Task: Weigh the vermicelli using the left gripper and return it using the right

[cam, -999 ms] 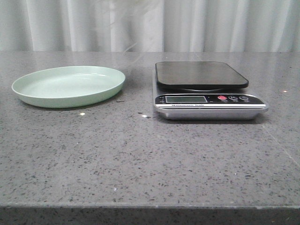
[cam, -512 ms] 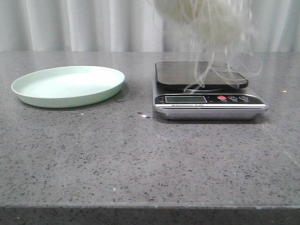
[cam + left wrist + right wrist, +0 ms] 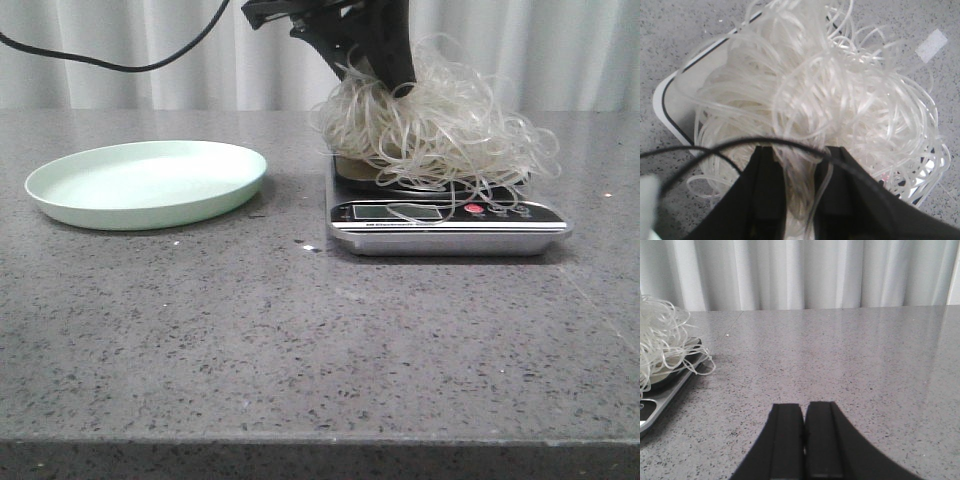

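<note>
Since half a second ago the fluffy mass of translucent whitish vermicelli [image 3: 430, 130] has come down from above onto the black-topped silver kitchen scale [image 3: 447, 226], the black left gripper [image 3: 385, 72] clamped on its top; loops drape over the display, so release squarely. In the left wrist view the platform is nearly buried. In the right wrist view the right gripper [image 3: 804, 437] seems closed, holding nothing.

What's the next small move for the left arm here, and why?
Probably open the left gripper and lift clear. The vermicelli already sits heaped on the scale, yet the fingers are pinched on strands, so the arm may load the reading. Some loops hang over the display, and the green plate is empty. The right gripper waits shut, off to the side.
</note>
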